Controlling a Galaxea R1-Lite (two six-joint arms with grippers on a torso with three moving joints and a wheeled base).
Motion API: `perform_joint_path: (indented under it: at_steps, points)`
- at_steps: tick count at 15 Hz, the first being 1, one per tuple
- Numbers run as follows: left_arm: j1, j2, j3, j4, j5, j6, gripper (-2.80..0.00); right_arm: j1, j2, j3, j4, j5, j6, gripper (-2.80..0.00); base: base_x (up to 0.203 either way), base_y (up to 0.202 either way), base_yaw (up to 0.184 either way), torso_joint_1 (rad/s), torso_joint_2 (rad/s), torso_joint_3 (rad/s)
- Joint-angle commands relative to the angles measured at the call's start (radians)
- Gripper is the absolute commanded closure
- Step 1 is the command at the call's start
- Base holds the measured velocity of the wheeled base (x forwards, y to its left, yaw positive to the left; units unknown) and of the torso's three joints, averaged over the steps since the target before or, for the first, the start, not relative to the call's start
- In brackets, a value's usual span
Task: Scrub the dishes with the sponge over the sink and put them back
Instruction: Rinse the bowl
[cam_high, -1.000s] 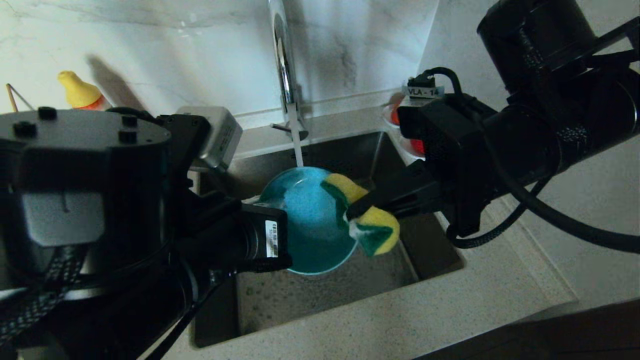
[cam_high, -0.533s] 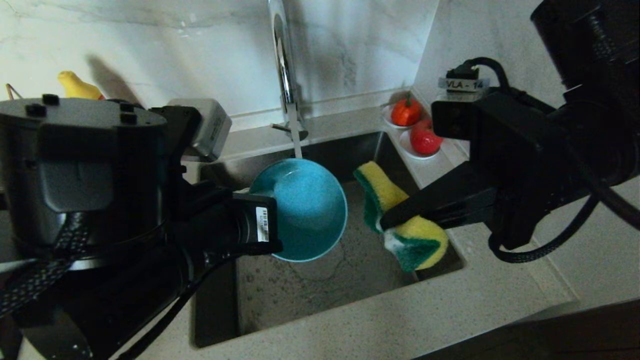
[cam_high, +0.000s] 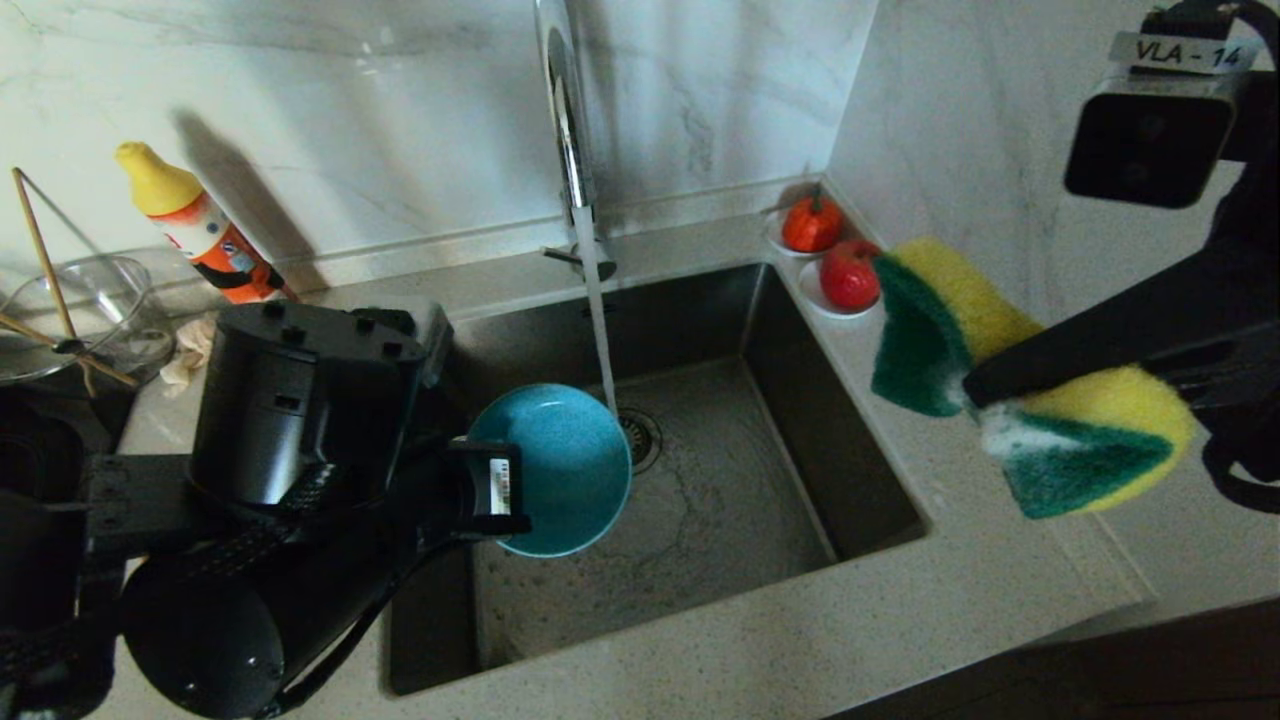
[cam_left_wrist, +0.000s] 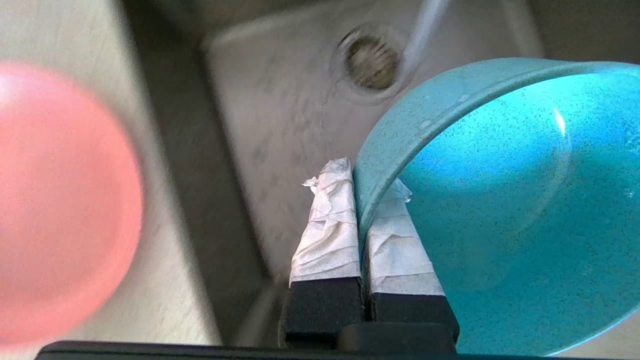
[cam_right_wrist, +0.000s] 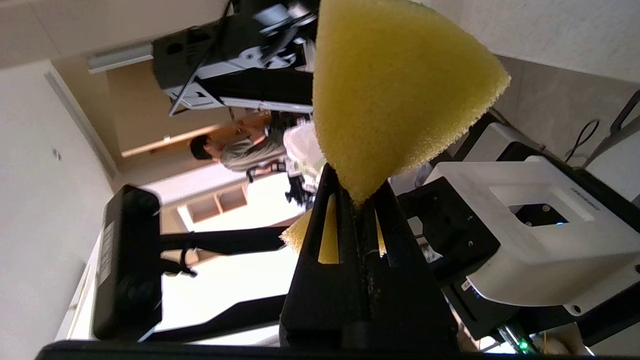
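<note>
Holding teal bowl (cam_high: 552, 468) by rim in clamped left end effector (cam_left_wrist: 367, 200) over sink (cam_high: 830, 470), sponge (cam_high: 1020, 420) pinched in right end effector (cam_high: 985, 385) above tabletop; likely next: set bowl beside pink plate (cam_left_wrist: 60, 200).

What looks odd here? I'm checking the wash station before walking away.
The tap is running into the sink with nothing under it: the bowl hangs beside the stream in the left end effector. The sponge is squashed, folded in the right end effector.
</note>
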Motion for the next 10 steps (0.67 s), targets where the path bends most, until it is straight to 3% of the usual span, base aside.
perform_joint_path:
  at_steps: [1, 3, 4, 7, 10]
  points:
    - [0.053, 0.033, 0.002, 0.047, 0.003, -0.055, 0.00, -0.028, -0.053, -0.002, 0.012, 0.005, 0.004, 0.00, 0.000, 0.000, 0.000, 0.000, 0.00, 0.000]
    - [0.096, 0.047, -0.001, 0.081, -0.011, -0.098, 0.00, -0.030, -0.063, -0.001, 0.016, 0.002, 0.005, 0.00, 0.000, 0.000, 0.000, 0.000, 0.00, 0.000]
    - [0.126, 0.056, -0.014, 0.093, -0.049, -0.116, 0.00, -0.034, -0.064, 0.000, 0.017, -0.007, 0.005, 0.00, 0.000, 0.000, 0.000, 0.000, 0.00, 0.000]
    - [0.199, 0.141, -0.122, 0.157, -0.093, -0.188, 0.00, -0.041, -0.084, 0.021, 0.027, -0.015, -0.001, 0.00, 0.000, 0.000, 0.000, 0.000, 0.00, 0.000]
    - [0.219, 0.251, -0.258, 0.220, -0.139, -0.288, 0.00, -0.043, -0.106, 0.089, 0.021, -0.016, -0.013, 0.00, 0.000, 0.000, 0.000, 0.000, 0.00, 0.000]
